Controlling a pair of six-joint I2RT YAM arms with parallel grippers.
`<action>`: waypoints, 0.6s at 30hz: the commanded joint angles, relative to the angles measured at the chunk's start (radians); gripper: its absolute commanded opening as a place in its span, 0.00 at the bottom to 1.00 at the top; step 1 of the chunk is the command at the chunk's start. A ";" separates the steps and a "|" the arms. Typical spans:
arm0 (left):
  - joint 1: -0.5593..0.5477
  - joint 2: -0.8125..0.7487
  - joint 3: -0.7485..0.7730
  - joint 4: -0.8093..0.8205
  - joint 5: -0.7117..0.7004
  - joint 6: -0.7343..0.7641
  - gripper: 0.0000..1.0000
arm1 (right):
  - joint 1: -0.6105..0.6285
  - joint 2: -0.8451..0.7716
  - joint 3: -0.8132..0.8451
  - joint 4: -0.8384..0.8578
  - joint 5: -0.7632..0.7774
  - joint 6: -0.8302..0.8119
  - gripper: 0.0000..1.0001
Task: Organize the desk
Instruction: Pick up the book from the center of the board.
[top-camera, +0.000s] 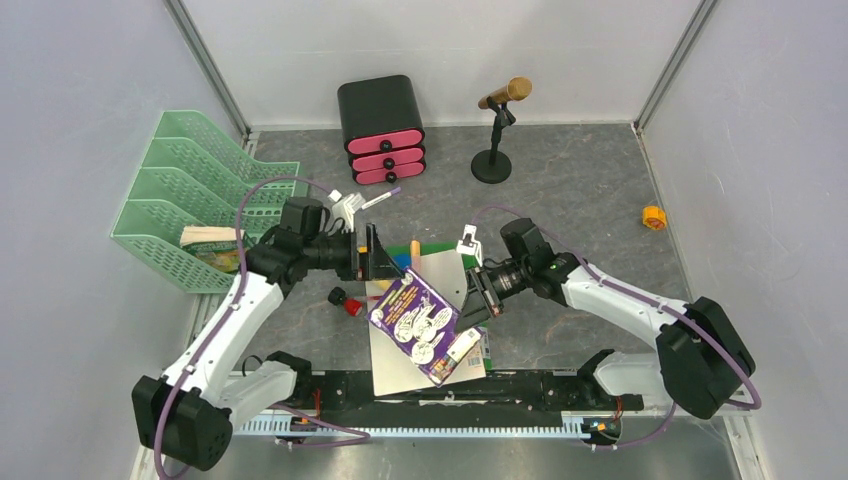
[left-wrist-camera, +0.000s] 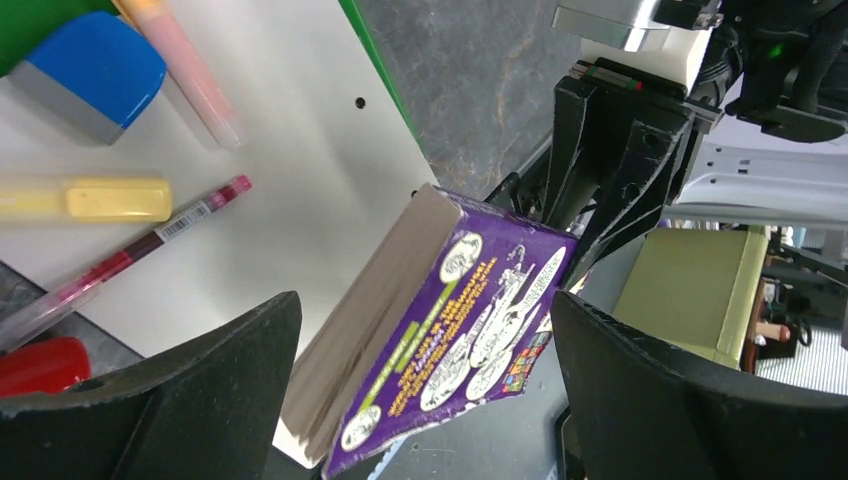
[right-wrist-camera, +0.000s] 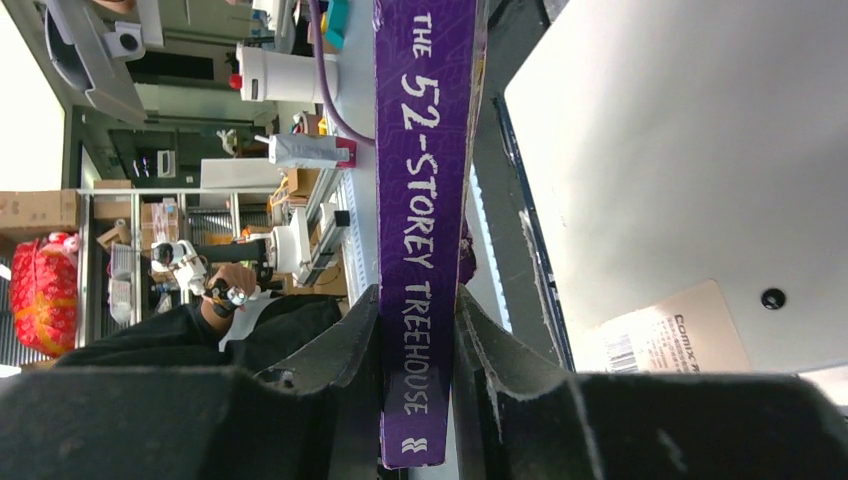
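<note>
On the bench (top-camera: 580, 180), which fills the floor of the cell between the walls, I count one purple book (top-camera: 420, 315), one white board (top-camera: 410, 365), one black drawer box (top-camera: 381, 115) with three pink fronts at 12 o'clock, one microphone (top-camera: 505, 95) at 1 o'clock, one orange roll (top-camera: 653, 217) at 3 o'clock and one green tiered tray (top-camera: 190, 190) at 9 o'clock.

Both arms bend inward to the middle. The right end effector (top-camera: 478, 300) is clenched on the spine end of the book and holds it tilted over the board. The left end effector (top-camera: 372, 252) is released and empty, and faces the book from 9 o'clock.

The left wrist view shows one yellow marker (left-wrist-camera: 85, 199), one red pen (left-wrist-camera: 130, 255) and one pink pen (left-wrist-camera: 195, 75), which is cut off at the edge. The book hides part of the board.
</note>
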 joint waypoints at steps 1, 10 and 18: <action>0.003 0.000 -0.042 0.109 0.096 0.027 1.00 | 0.029 -0.021 0.085 0.078 -0.102 -0.015 0.00; -0.022 0.004 -0.217 0.516 0.244 -0.221 0.99 | 0.040 -0.010 0.104 0.082 -0.109 -0.016 0.00; -0.029 -0.065 -0.274 0.503 0.314 -0.241 0.82 | 0.020 0.007 0.137 0.082 -0.071 -0.021 0.00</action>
